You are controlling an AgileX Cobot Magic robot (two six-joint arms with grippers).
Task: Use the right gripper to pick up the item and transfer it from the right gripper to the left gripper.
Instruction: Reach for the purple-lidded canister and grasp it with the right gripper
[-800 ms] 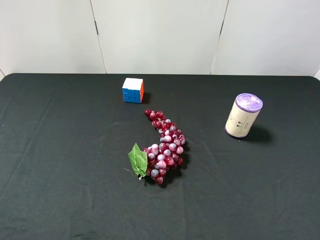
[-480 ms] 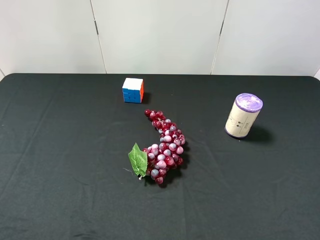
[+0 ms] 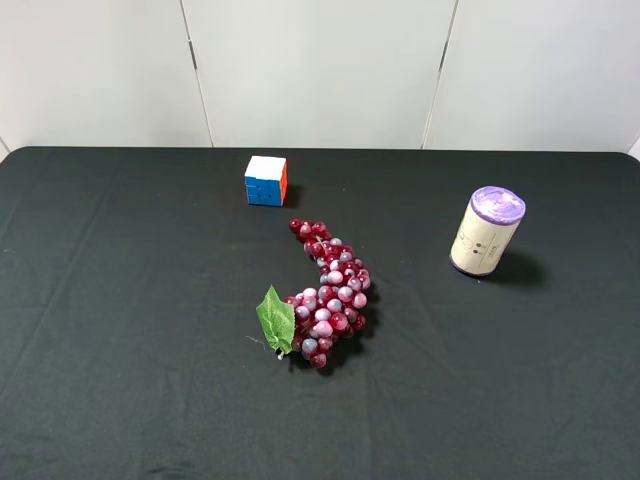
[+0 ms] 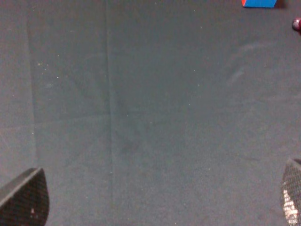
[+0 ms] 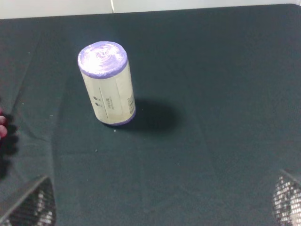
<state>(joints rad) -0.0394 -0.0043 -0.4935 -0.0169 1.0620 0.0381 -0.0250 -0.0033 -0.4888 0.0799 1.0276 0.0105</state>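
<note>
- The item [image 3: 486, 232] stands upright on the black table [image 3: 120, 300], at about 2 o'clock from the table's middle in the high view. It has a cream body and a purple cap on top, and nothing touches it.
- Its lower cap shows only as a thin purple rim against the cloth. I can see small dark print on its side, but I can't read it.
- From the right wrist camera I see the item [image 5: 107, 84] ahead of the right gripper [image 5: 159, 202] and well apart from it, casting a soft shadow.
- The right gripper is released. Only two textured fingertips [image 5: 33, 207] show, cut off at the frame's corners and set wide apart, with bare cloth between them.
- The left gripper [image 4: 157, 197] is also released. Its two dark fingertips [image 4: 26, 200] poke in at opposite corners, and the rest is out of frame. There is only cloth between them.
- A colourful cube [image 3: 266, 181] sits at about 11 o'clock from the middle. The left wrist camera catches just a sliver of its blue and red [image 4: 259, 3] at the frame edge.
- A red grape bunch [image 3: 330, 293] lies near the centre, with a green leaf [image 3: 276, 320] at its 8 o'clock side. It is well apart from the item.
- The high camera shows neither arm, so I know the grippers only from the wrist views.
</note>
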